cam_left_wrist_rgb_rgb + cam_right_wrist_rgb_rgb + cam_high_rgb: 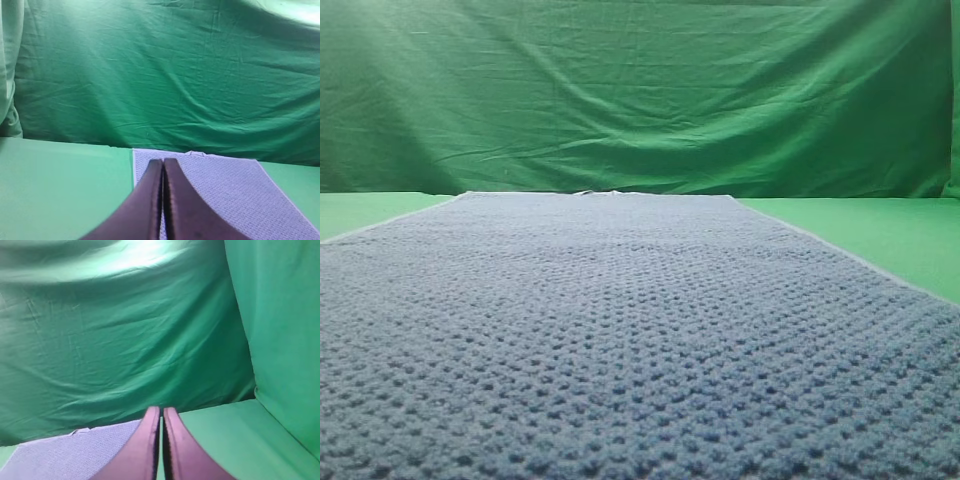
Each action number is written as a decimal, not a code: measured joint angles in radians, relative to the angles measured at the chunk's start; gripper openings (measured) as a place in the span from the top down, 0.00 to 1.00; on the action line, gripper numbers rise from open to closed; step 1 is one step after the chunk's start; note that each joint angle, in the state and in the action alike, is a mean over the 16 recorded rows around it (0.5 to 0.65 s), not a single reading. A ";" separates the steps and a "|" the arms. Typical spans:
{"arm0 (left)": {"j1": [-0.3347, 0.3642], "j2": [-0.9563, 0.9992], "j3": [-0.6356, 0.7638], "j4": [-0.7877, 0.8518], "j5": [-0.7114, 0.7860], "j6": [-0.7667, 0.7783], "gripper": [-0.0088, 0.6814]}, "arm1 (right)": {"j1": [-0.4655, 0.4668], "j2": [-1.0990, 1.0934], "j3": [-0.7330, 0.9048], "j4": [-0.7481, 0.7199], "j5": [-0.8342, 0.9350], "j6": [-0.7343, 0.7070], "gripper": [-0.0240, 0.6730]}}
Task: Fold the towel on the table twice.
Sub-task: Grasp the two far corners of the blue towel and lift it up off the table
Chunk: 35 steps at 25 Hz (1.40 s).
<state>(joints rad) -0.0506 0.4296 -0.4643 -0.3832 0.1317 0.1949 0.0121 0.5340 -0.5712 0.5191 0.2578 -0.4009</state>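
Observation:
The blue-grey waffle-knit towel [620,340] lies spread flat on the green table [880,235] and fills most of the exterior view; its pale hem runs along the far edge. No gripper shows in the exterior view. In the left wrist view my left gripper [163,165] is shut and empty, above the towel's [225,190] left side near its far left corner. In the right wrist view my right gripper [161,412] is shut and empty, near the towel's [75,452] right edge, with bare table [225,440] to its right.
A wrinkled green backdrop cloth [640,90] hangs behind the table across the full width and wraps round at the right [280,315]. Bare green table shows left [60,180] and right of the towel.

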 joint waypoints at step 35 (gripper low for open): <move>0.000 1.101 -0.636 0.073 0.527 0.038 0.99 | 0.222 1.252 -0.818 -0.249 0.653 0.189 0.97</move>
<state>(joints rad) -0.0506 1.5306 -1.0999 -0.3102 0.6588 0.2334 0.2339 1.7864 -1.3889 0.2698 0.9111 -0.2116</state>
